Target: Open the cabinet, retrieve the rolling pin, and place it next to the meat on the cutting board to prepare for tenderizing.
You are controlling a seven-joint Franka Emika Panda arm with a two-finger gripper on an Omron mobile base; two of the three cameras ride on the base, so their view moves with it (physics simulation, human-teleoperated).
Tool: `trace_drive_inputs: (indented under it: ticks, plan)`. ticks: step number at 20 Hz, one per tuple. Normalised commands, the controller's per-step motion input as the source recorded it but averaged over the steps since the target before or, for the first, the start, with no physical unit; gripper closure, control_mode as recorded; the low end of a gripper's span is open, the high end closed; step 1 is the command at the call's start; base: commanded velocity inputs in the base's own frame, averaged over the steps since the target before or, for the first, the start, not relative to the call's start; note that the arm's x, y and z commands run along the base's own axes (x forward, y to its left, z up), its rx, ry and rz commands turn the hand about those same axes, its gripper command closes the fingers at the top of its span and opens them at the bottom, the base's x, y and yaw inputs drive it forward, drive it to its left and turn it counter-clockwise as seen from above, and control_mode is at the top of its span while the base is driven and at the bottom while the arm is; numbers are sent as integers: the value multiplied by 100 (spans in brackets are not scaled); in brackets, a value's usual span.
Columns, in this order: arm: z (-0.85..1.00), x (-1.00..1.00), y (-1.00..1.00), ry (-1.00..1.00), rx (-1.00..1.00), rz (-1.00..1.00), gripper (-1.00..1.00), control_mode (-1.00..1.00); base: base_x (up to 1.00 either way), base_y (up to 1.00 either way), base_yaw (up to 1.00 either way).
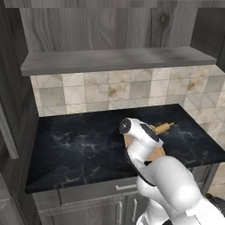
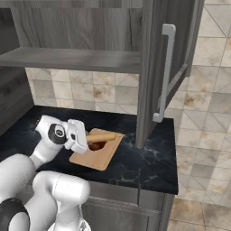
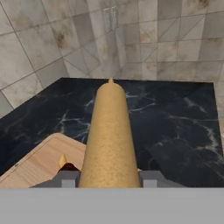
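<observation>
The rolling pin [image 3: 109, 131], a tan wooden cylinder, sticks out straight ahead between my finger tips [image 3: 151, 177]. My gripper [image 2: 85, 136] is shut on one end of it. The pin [image 2: 102, 136] hangs roughly level just above the cutting board [image 2: 100, 158], over the dark reddish meat [image 2: 94, 146]. In the left base view my own hand hides most of the board [image 1: 156, 154], and the pin's far end [image 1: 163, 128] pokes out to the right. The cabinet stands open, with its right door [image 2: 151, 67] swung out over the counter and its shelf [image 1: 114, 59] bare.
The black marble counter [image 1: 74, 149] stretches left of the board, and a tiled wall [image 1: 110, 90] backs it. The open door's silver bar handle [image 2: 165, 72] hangs just right of the board. Below the counter's front edge are small grey doors [image 1: 127, 211].
</observation>
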Motion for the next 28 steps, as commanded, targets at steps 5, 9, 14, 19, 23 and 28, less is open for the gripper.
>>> trace_drive_inputs:
  ticks: [5, 9, 14, 19, 23, 28]
  plan:
    - [-54, 17, 0, -6, 0, 1, 100, -100, 0, 0, 0]
    - [-34, 2, -1, -11, 0, 0, 100, -100, 0, 0, 0]
    - [-26, 0, -2, -14, 0, 0, 100, -100, 0, 0, 0]
    - [-23, 0, -4, -11, 1, 0, 100, -100, 0, 0, 0]
    - [-17, 0, -3, -6, 3, -2, 100, -100, 0, 0, 0]
    - [-13, 0, -1, 0, 6, -15, 100, -100, 0, 0, 0]
